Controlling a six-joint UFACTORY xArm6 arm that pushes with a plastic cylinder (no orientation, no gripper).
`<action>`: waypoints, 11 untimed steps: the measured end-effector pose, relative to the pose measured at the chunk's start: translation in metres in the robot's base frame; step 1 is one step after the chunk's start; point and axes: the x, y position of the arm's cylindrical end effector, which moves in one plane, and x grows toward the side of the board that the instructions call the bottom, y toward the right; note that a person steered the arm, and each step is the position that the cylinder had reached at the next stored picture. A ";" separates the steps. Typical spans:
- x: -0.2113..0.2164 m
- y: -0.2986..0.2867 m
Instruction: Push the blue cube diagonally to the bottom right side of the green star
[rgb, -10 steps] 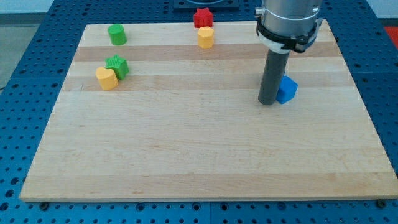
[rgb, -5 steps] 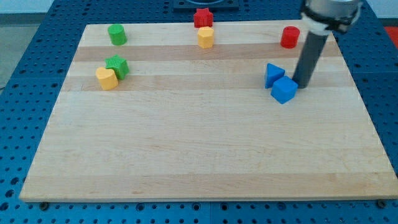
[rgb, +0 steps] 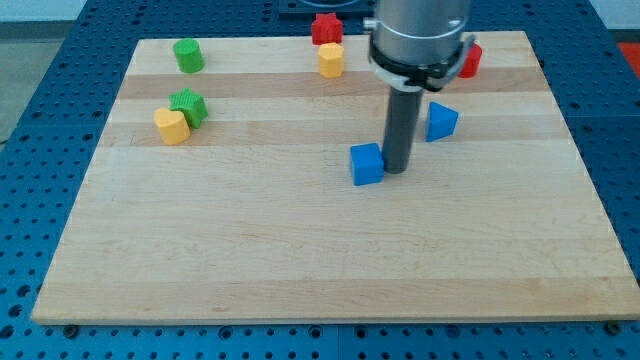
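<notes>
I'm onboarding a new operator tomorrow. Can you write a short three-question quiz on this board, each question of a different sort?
1. True or false: my tip stands at the view's right of the blue cube.
2. Which block lies nearest the green star? A. red cylinder B. yellow block C. blue triangle
3. Fill in: the blue cube lies to the view's ____ of the green star.

Key: 1 true; 2 B, the yellow block; 3 right.

My tip (rgb: 395, 168) touching the right side of the blue cube (rgb: 367, 164) near the board's (rgb: 300, 250) middle; blue triangle (rgb: 441, 121) to the upper right; green star (rgb: 189, 105) far left, yellow block (rgb: 171, 126) against its lower left
</notes>
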 end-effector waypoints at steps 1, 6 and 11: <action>-0.021 -0.034; 0.100 -0.170; 0.072 -0.182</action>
